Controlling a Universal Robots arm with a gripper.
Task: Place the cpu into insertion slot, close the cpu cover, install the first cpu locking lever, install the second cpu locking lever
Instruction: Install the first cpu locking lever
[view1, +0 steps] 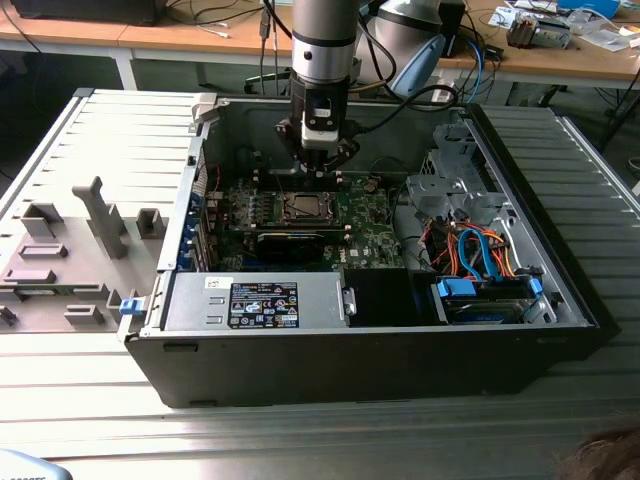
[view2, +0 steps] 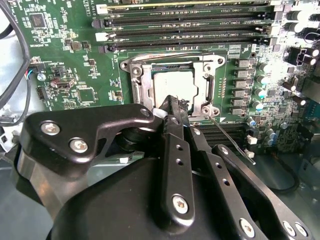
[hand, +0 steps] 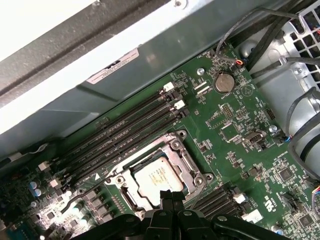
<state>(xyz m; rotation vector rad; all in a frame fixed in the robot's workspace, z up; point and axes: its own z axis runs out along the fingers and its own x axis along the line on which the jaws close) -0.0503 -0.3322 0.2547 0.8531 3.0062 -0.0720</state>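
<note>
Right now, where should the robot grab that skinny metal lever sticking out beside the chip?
Probably its free outer end. In the second wrist view the locking lever is a thin rod running out from the corner of the cpu cover over the green board, so that end looks least crowded. Come from above, pinching across the rod.

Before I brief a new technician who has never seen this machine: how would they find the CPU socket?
Look into the open computer case at the green motherboard. The insertion slot lies just under the end effector, beside the long black memory slots. Unlike them it is square, with a silvery metal frame around a pale grey chip.
</note>
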